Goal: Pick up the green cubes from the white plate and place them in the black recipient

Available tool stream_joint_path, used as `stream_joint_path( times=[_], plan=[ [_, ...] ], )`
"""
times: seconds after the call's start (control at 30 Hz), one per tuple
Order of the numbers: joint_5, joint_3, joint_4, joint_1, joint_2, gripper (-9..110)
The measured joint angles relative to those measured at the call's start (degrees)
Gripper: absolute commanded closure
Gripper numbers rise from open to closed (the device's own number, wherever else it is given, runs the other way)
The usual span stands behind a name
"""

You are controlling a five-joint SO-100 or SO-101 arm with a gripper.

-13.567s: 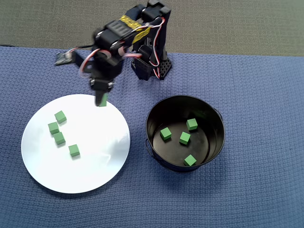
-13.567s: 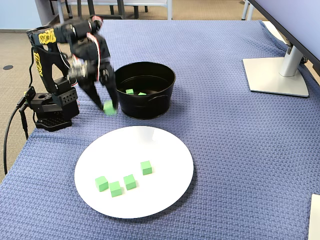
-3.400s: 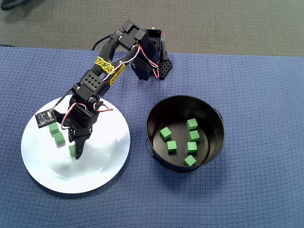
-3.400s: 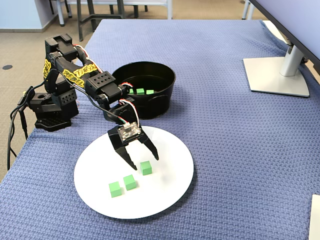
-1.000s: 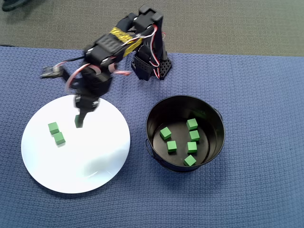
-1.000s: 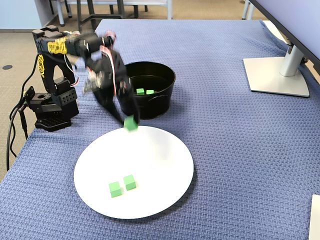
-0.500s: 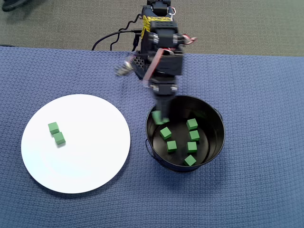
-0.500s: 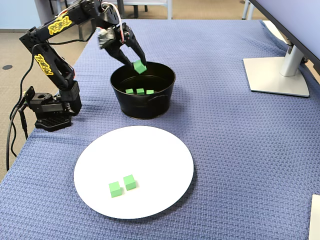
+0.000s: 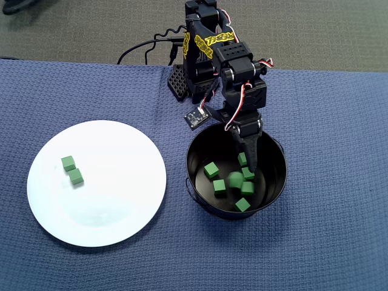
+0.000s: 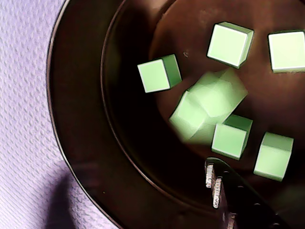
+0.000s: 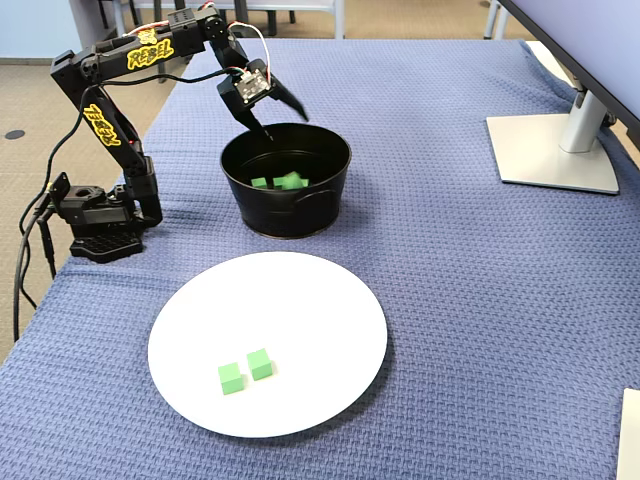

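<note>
Blurring inside the black recipient, one green cube falls beneath the spread-wide end effector

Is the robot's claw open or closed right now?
Open. In the fixed view the gripper has its two fingers spread apart above the black pot, holding nothing, and a blurry green cube is dropping inside.
</note>
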Motion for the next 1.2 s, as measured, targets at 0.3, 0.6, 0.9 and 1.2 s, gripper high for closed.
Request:
stream_joint_path(
  times=[0.3,0.6,0.9,1.2],
  plan=[
    [-12.8,-3.7,0.9,18.3,2.4,69],
    [-31.6,-3.0,-14.7,50.4,-3.5,70],
    [-38.1,-0.1,-23.3,61.5,-14.9,69],
    [-49.1,-2.6,-22.9,64.0,-26.6,70]
  ],
)
